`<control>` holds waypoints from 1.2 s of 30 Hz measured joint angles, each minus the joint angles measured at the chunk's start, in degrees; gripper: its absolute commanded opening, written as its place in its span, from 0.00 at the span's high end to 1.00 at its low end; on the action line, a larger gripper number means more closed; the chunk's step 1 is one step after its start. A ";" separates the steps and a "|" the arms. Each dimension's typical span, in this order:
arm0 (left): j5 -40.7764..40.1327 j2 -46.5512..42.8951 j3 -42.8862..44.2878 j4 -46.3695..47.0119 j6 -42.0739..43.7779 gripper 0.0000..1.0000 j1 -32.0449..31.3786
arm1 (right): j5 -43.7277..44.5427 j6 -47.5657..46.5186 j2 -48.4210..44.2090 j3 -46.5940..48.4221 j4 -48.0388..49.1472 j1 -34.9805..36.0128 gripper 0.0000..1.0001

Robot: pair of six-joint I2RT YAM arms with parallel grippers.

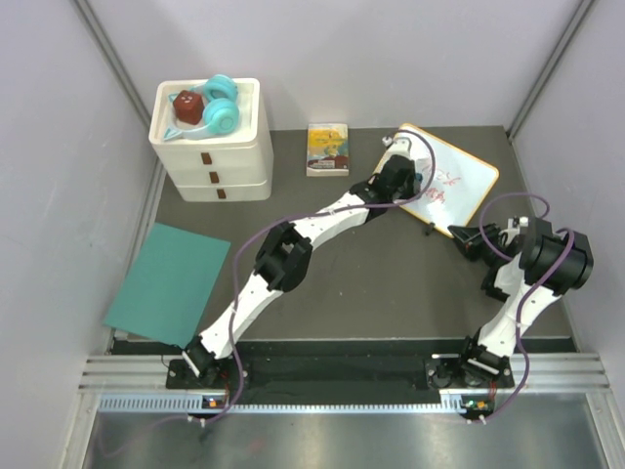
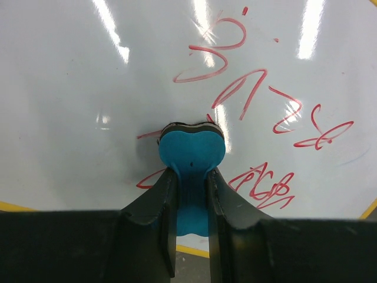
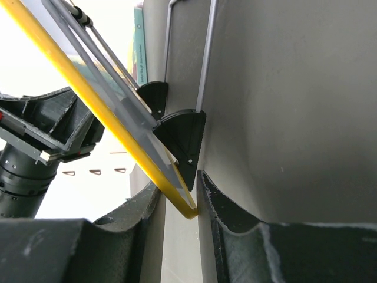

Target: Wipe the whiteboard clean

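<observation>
Pale walls (image 1: 342, 59) close off three sides of a dark grey table (image 1: 391, 283). On it, near the left edge, lies a teal flat sheet (image 1: 166, 283), skewed to the edges. A white three-drawer unit (image 1: 244, 161) stands at the far left corner. On top of it are teal headphones (image 1: 223, 109) and a small dark red object (image 1: 187, 106).

The whiteboard (image 1: 464, 181) sits at the far right corner, turned at an angle to the table's edges. Its yellow-orange frame is visible all round, and red scribbles (image 2: 259, 100) cover much of its face. From the right wrist view it is seen edge-on, propped on black feet (image 3: 182, 138).

The left arm stretches diagonally from the near left edge across the table to the board. The left gripper (image 2: 191, 177) is clamped narrowly on a blue eraser (image 2: 191, 150), and the eraser's dark pad is pressed to the white surface among the red marks.

The right arm stays by the right edge. The right gripper (image 3: 179, 188) meets the board's near edge, its fingers closed to a narrow gap on the yellow frame, one on each side.

A small yellow picture book (image 1: 328, 149) lies by the far edge between the drawer unit and the board, apart from both.
</observation>
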 measured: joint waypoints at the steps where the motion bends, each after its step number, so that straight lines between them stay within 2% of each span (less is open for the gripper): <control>1: -0.66 0.22 0.44 -0.15 1.38 1.00 -0.26 | -0.13 -0.02 0.04 0.15 -0.02 0.04 0.77; 8: -5.14 0.72 1.11 0.02 8.20 1.00 -1.40 | -0.35 -0.22 0.31 0.31 -0.02 0.02 0.77; 16: -0.94 0.35 -0.94 2.86 7.13 1.00 1.86 | -0.37 -0.22 0.59 0.83 0.04 0.04 0.88; 25: 0.76 0.22 -1.33 3.54 7.15 1.00 6.34 | -0.46 -0.24 0.63 1.05 0.07 0.28 0.90; 30: 1.16 0.85 0.00 3.61 10.99 1.00 4.17 | -0.50 -0.22 1.03 1.05 0.28 0.24 0.90; 36: 2.86 1.92 1.05 6.08 19.56 1.00 -3.58 | -0.61 -0.20 1.27 1.05 0.35 0.24 0.90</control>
